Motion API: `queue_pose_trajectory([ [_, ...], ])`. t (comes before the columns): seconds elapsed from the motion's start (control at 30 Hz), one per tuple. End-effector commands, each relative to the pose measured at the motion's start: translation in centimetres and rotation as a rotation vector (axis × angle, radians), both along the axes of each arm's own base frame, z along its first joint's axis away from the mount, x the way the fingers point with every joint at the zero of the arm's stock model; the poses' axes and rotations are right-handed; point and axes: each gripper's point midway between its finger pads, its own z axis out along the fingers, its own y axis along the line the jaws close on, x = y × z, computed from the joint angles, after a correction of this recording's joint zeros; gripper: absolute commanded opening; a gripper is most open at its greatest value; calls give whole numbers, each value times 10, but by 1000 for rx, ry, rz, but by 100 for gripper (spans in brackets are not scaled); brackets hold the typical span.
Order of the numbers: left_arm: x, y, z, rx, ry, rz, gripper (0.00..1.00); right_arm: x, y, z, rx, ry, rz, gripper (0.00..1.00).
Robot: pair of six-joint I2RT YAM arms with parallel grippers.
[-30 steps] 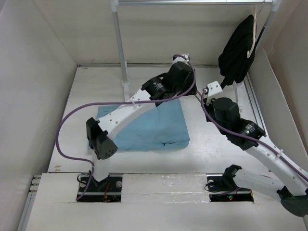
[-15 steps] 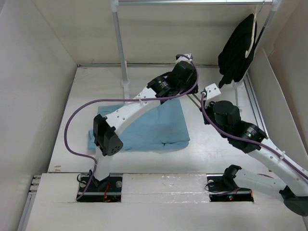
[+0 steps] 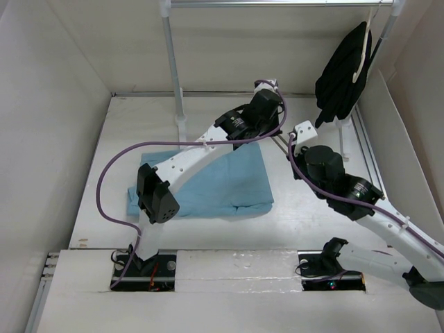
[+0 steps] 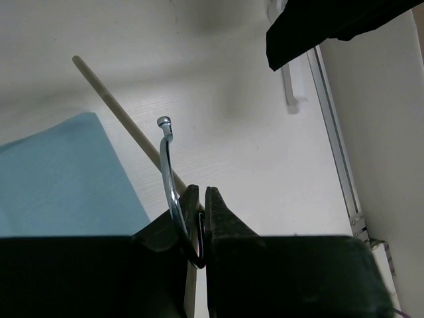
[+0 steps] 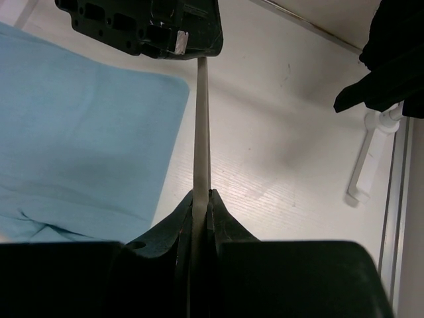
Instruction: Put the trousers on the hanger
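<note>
White walls (image 3: 55,83), white table (image 3: 284,229), metal rack pole (image 3: 172,62) at back.

Left wrist view: lower end of the hanger (image 4: 169,173) hook swallowed between the clamped jaws of the left gripper (image 4: 202,199). Trousers (image 4: 59,179) cut by the edge at 9 o'clock, black garment (image 4: 331,23) cut at 1 o'clock.

Right wrist view: far end of the hanger bar lost behind the left gripper at 12 o'clock, near end sunk into the right gripper (image 5: 201,199).

Overhead: trousers part-covered by the left arm (image 3: 187,161). Fingers of both grippers tucked under the wrists, most of the hanger buried there too.
</note>
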Motion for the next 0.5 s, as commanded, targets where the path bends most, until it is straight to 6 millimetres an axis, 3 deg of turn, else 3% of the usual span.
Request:
queue_pose_trajectory([
  [0.0, -1, 0, 28, -74, -26, -8, 0, 4, 1, 21, 59, -64, -30, 0],
  [0.07, -1, 0, 32, -88, -33, -7, 0, 5, 1, 17, 55, -59, -29, 0],
  [0.2, -4, 4, 38, -104, -47, -3, 0, 3, 5, 13, 65, -50, -6, 46],
  [0.3, -7, 12, 32, -112, -56, 14, 0, -2, 8, 11, 58, -28, 30, 67],
  [0.33, -5, 11, 36, -149, -73, 25, 0, -2, 6, 10, 59, -16, 33, 70],
  [0.4, -12, 23, 15, -146, -56, 49, 0, -6, 4, 5, 77, 23, 54, 73],
  [0.47, -11, 27, 12, -203, -62, 89, 0, -9, -1, -8, 67, 54, 55, 73],
])
